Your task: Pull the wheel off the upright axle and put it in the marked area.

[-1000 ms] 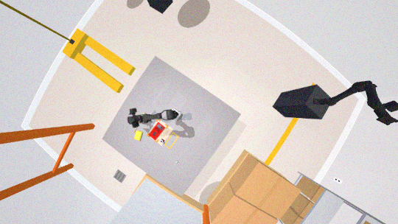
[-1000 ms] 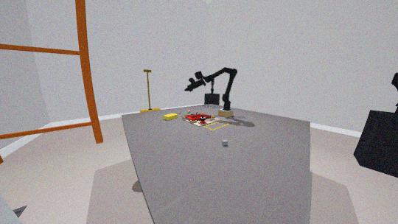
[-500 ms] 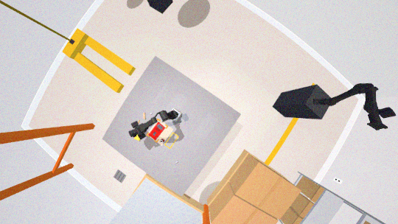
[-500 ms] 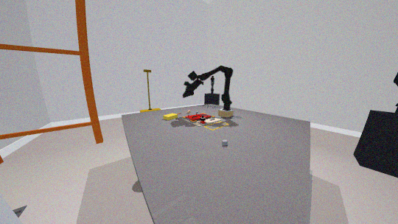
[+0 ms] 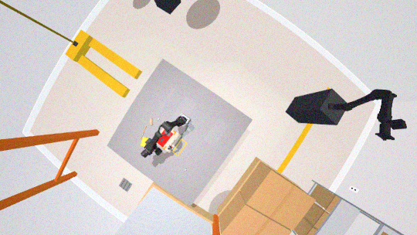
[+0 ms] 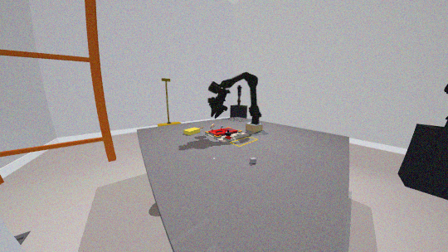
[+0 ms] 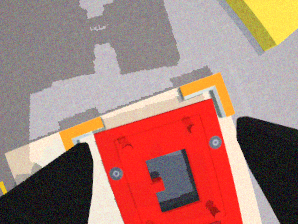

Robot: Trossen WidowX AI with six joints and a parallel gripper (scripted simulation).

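Note:
A small dark shape [image 5: 170,148] [image 6: 227,133] stands at the near edge of the cream board with the red panel [image 6: 220,132] [image 7: 135,150]. It looks like the wheel on its axle, but is too small to tell surely. It is not in the wrist view. The marked area, a thin yellow outline [image 5: 183,149] [image 6: 247,142], lies on the table beside the board. My gripper [image 6: 215,115] [image 7: 164,140] is open and empty, pointing down above the board. The red panel shows between and below its fingers in the wrist view. The arm hides part of the board in the top view.
A yellow block [image 5: 144,141] [image 6: 192,131] [image 7: 272,20] lies beyond the board's far side from the marked area. A small grey cube [image 6: 253,161] lies nearer the exterior camera. Orange corner brackets [image 7: 226,92] edge the board. A thin stick [image 5: 144,132] lies near the yellow block.

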